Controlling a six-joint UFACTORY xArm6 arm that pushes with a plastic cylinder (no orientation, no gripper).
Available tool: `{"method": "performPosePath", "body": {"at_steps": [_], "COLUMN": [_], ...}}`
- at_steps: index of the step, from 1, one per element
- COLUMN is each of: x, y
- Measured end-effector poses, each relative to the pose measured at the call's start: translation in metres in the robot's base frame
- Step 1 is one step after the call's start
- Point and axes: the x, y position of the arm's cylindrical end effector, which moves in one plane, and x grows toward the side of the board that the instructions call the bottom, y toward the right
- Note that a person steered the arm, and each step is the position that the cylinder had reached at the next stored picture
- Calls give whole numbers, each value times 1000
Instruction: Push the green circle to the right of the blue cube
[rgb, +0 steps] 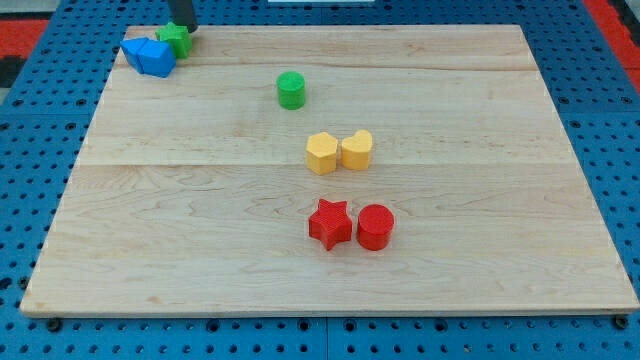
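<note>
The green circle (291, 90), a short cylinder, stands alone on the wooden board (480, 200), left of centre near the view's top. The blue cube (157, 58) sits at the board's top left corner, touching another blue block (134, 49) on its left whose shape I cannot make out. A green star-like block (174, 39) sits just above and right of the cube. My tip (187, 30) is at the view's top edge, right beside that green block and far to the left of the green circle.
A yellow hexagon (321, 153) and a yellow heart (357, 150) touch each other mid-board. A red star (330, 223) and a red cylinder (375, 227) sit side by side below them. Blue pegboard (600, 120) surrounds the board.
</note>
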Motion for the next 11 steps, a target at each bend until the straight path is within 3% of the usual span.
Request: {"method": "performPosePath", "body": {"at_steps": [1,2,3,5,6,7,9,10,11], "x": [41,119,133,99,110,139,164,160,120], "y": [104,173,191,43,118,59,25,-9,-10]}}
